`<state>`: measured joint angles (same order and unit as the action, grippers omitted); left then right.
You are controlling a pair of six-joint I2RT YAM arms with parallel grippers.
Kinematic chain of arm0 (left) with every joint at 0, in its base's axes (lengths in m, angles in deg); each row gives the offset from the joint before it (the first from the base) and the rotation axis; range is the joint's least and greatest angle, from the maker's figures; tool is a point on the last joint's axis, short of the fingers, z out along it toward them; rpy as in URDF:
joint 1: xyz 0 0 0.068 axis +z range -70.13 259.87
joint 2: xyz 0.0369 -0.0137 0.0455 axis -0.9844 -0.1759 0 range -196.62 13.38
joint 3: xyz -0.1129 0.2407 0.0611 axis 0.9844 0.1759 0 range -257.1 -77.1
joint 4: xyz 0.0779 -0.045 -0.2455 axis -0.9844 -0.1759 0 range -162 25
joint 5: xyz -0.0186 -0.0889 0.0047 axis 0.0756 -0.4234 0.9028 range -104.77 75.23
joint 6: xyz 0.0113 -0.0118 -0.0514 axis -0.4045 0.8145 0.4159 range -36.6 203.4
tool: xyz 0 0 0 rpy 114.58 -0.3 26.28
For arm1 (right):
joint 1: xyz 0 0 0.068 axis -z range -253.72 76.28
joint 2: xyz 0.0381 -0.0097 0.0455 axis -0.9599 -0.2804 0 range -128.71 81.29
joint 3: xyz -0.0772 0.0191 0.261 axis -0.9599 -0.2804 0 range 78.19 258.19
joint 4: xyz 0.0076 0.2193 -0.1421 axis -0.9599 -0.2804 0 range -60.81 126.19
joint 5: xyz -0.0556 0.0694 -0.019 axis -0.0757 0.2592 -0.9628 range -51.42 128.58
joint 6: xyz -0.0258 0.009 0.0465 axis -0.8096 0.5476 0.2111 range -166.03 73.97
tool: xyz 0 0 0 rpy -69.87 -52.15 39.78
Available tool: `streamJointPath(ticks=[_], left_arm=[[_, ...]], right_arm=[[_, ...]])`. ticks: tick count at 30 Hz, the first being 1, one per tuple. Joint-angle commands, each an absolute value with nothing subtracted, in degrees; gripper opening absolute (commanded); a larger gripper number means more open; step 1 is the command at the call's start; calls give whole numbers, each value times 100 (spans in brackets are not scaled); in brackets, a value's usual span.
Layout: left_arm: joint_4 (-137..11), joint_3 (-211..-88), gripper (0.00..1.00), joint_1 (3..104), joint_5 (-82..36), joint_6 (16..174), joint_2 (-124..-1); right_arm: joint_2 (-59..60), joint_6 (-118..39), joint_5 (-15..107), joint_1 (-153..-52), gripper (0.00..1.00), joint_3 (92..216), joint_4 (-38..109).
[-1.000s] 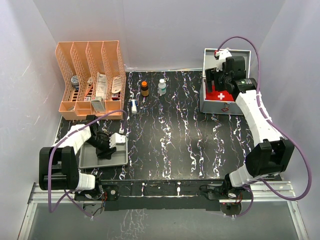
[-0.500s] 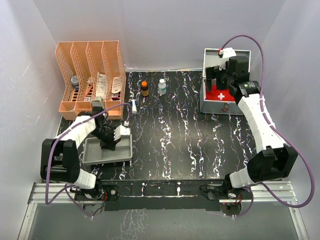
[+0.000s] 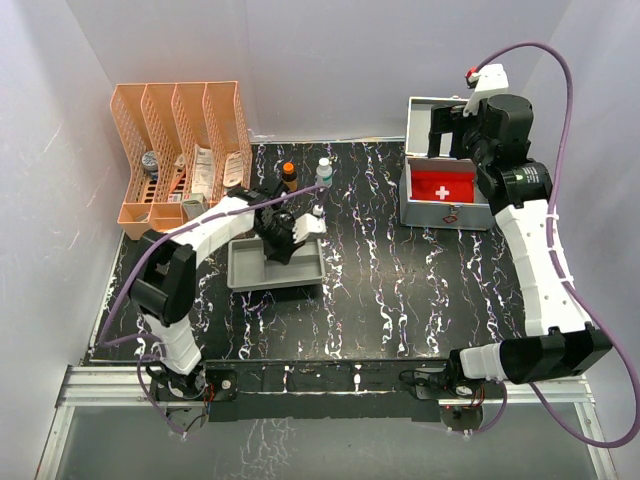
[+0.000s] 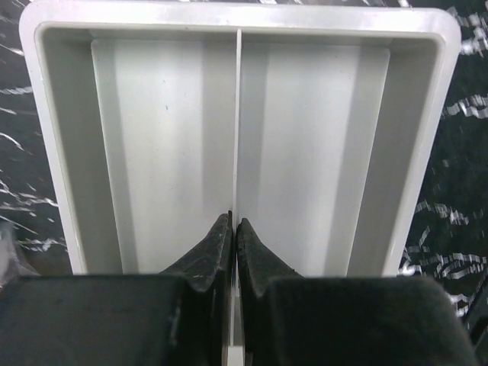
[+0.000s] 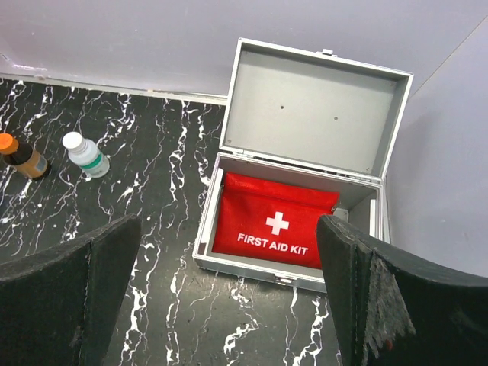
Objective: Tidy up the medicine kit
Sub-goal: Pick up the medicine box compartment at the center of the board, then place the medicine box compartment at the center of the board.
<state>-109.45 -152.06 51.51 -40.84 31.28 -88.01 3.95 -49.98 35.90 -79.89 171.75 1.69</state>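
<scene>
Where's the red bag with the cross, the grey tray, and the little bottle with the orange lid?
red bag [image 5: 277,223], right wrist view, on its white cross.
grey tray [image 4: 152,152], left wrist view, on the bare floor of its left half.
orange-lidded bottle [image 5: 27,162], right wrist view, on its brown body.

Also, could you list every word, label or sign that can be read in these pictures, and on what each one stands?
"FIRST AID KIT": white letters on the red pouch inside the open medicine kit.
White cross: on the same pouch, above the words.
Brown bottle and white-capped bottle: labels too small to read.
Packets in the orange rack: print too small to read.
</scene>
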Motion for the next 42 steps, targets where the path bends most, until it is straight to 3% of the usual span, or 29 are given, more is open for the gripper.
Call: streamJointPath(ticks=[1, 13, 29, 30, 33, 35, 37, 42], left_arm=[[-10448, -15893, 0, 4770, -3741, 4466, -9115], [-9659, -16624, 0, 3614, -3279, 5164, -10117], [-9659, -16249, 0, 3593, -3326, 4561, -10550], [-9741, -16295, 2, 3593, -3351, 4518, -10528], [-9996, -16320, 50, 3592, -3502, 4313, -10277], [-10066, -16258, 68, 3592, -3562, 4275, -9976], [-10120, -16279, 73, 3592, -3572, 4347, -9653], [-9724, -16619, 75, 3612, -2933, 5075, -8846]], right_arm=[[667, -4865, 3407, -8000, 98, 17358, 298], [904, -4822, 3272, -8004, 98, 17457, 19], [1081, -5076, 3070, -8005, 98, 17539, -184], [1086, -5062, 3071, -8005, 98, 17521, -166], [1136, -5007, 3100, -8005, 98, 17428, -90], [1191, -4976, 3098, -8005, 98, 17349, -32], [1240, -4953, 3078, -8005, 98, 17281, 12], [1256, -4899, 3073, -8005, 98, 17191, 65]])
